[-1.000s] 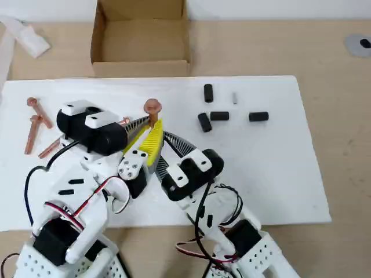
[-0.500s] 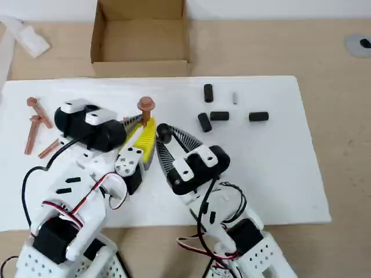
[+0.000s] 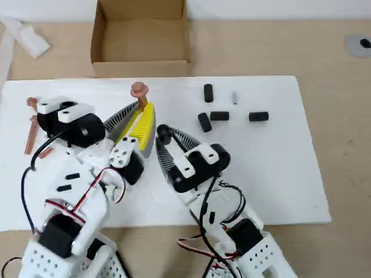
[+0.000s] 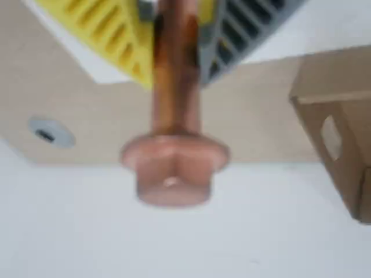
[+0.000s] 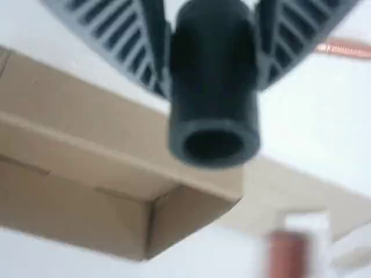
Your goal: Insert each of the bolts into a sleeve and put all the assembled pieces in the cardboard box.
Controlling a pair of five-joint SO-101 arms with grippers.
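At the far left of my overhead view a white strip lies on the light wooden table, off the corner of the flat white board that covers most of the work area. Along the board's left edge I see several loose copper-coloured metal bolts. The left arm's black-and-white body sits over part of them, so I cannot count them.

The left gripper, one finger yellow and one grey, is clamped on the shank of a copper-coloured flanged bolt, whose head points toward the open brown cardboard box. That box stands on the table just beyond the board's far edge, near the bolt head but apart from it.

Just to the right, the right gripper, both fingers grey, is closed around a short black cylindrical sleeve. Its wrist camera looks at the sleeve's open bore, with the box behind it. The held bolt and the held sleeve are near each other without touching, and the bolt head reaches farther toward the box. The two grippers crowd each other here, side by side.

Further right, four loose black sleeves lie on the board, three close together and one off to the right, the nearest close to the right gripper. A small pale grey piece lies among them, too small for me to identify. At the far right a grey round disc rests on the table.
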